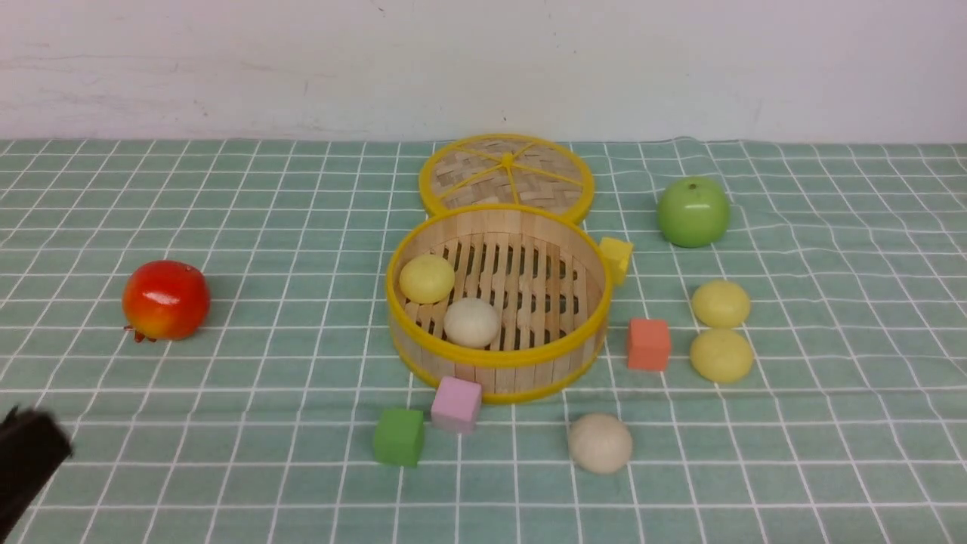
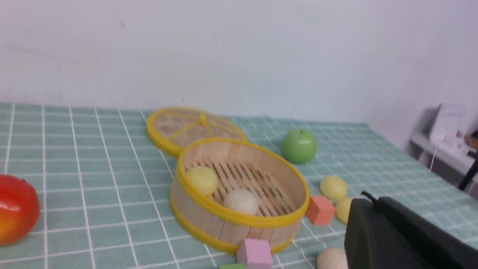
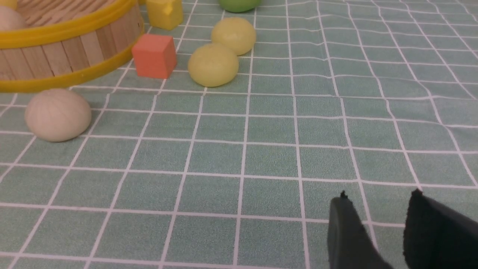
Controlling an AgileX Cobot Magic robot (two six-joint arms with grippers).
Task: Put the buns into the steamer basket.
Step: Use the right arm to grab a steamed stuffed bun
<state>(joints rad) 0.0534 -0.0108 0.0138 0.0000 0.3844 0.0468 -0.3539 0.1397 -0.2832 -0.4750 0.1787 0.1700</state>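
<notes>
front view: steamer basket, two buns inside, sits well ahead-right of the left gripper. left wrist view: cannot tell its grip. right wrist view: right gripper parted, empty; three buns ahead-left.

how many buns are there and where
5. Inside the steamer basket: one yellow bun, one beige bun. Right of it: two yellow buns. In front of it: a second beige bun. None appears hidden.
</notes>
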